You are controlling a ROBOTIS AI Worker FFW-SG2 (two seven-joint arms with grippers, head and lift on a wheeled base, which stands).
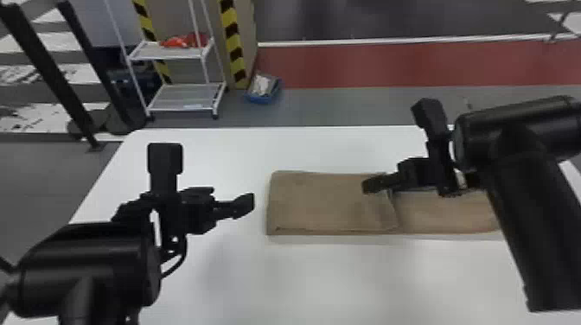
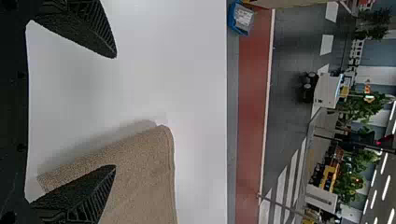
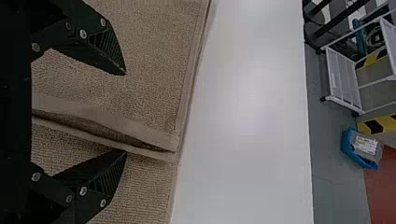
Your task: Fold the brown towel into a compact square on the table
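Right claw point(image 3: 125, 112): open, its two black fingers parted on either side of a hem point(image 3: 107, 128) that crosses the brown towel point(image 1: 328, 201), holding nothing. Left claw point(image 2: 115, 111): also open and empty, just off the towel's left end. Between and beneath them, the towel lies flat on a white desk point(image 1: 324, 276) as a long, narrow strip running left to right, its right end hidden behind the right arm point(image 1: 514, 190).

Layered edges at the hem suggest the towel has been doubled lengthwise, and its left part appears to be turned inward over the middle, ending at that hem. So the folding looks more than half done. The right part still extends beyond the flap; bringing it across the left part, then squaring the edges, would probably give the compact square.
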